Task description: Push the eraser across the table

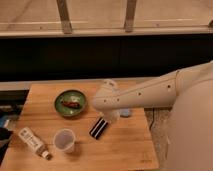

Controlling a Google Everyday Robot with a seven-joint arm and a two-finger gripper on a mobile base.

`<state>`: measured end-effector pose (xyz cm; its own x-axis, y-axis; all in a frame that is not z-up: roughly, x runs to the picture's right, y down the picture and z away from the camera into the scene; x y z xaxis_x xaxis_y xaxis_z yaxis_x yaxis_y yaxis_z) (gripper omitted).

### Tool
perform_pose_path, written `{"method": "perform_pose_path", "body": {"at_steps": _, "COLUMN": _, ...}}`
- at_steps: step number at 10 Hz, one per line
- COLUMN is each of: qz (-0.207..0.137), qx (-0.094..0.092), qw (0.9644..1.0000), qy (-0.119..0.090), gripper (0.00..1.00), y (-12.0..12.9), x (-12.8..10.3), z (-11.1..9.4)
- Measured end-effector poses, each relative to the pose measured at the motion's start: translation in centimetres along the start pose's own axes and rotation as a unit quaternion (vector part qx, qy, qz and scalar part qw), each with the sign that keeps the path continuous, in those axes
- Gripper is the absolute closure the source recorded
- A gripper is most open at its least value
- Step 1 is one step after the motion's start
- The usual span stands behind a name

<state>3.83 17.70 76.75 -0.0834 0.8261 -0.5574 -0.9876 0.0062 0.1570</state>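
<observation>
The eraser point(98, 127), a small flat black block with a pale stripe, lies at an angle on the light wooden table point(125, 150), right of the middle. My white arm reaches in from the right. Its gripper point(109, 116) hangs under the rounded wrist, right at the eraser's far upper end. The wrist hides the gripper's tips and whether they touch the eraser.
A green plate point(71, 102) with a reddish-brown item sits at the back left. A clear cup point(65, 140) stands front left of the eraser. A white-labelled bottle point(34, 141) lies near the left front edge. A small pale blue object point(125, 113) sits behind the arm.
</observation>
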Motion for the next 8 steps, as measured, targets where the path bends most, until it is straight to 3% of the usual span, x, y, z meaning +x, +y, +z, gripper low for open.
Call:
{"method": "perform_pose_path", "body": {"at_steps": 5, "qz": 0.028, "qx": 0.007, "qw": 0.9984, "qy": 0.049, "gripper": 1.0, "y": -0.5, "x": 0.8, "z": 4.9}}
{"method": "perform_pose_path", "body": {"at_steps": 8, "qz": 0.046, "qx": -0.013, "qw": 0.9961, "qy": 0.074, "gripper": 1.0, "y": -0.3, "x": 1.4, "z": 7.9}}
